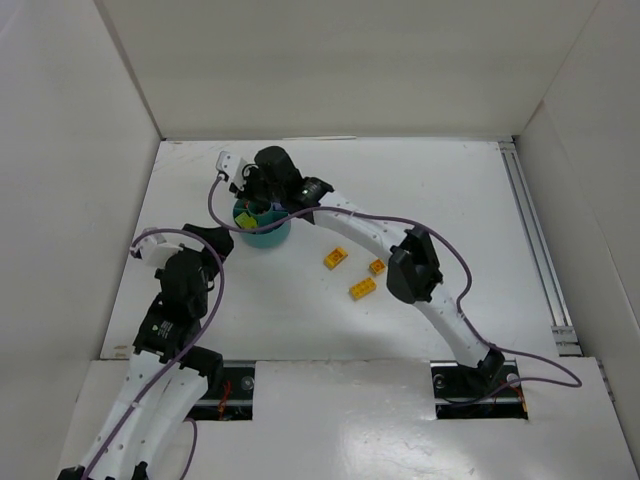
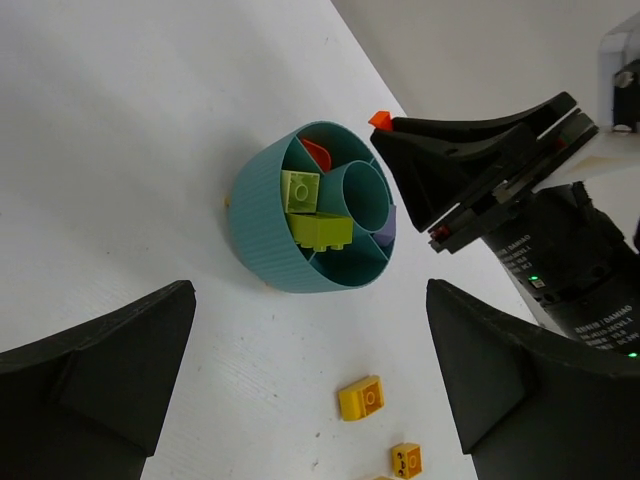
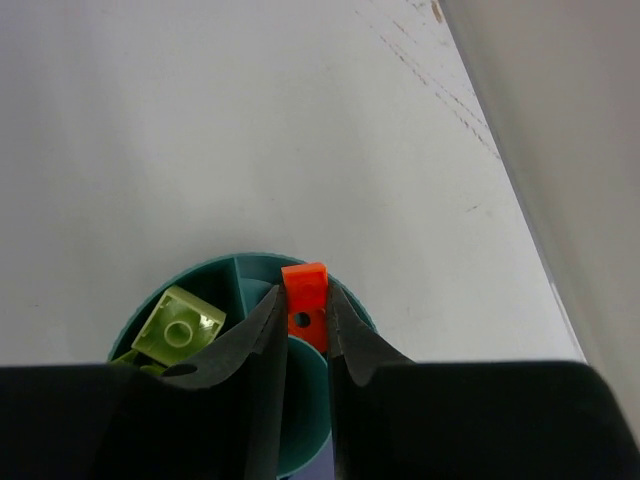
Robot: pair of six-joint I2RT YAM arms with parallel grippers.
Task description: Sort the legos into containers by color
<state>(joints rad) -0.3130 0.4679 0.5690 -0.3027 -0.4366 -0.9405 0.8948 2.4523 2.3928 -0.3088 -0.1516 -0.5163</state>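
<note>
Hovering over a white walled table (image 1: 450, 200), right end effector (image 3: 306, 305) pinches an orange-red bit (image 3: 303, 283), left end effector (image 2: 308, 290) gapes.

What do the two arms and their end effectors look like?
Both arms have white links, black joints and purple cables. The left end effector and right end effector have black tapered fingers. Small green lights glow on the right wrist.

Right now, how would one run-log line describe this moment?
right gripper: shut on orange-red piece, over teal dish | left gripper: open | yellow bricks: loose on table
</note>
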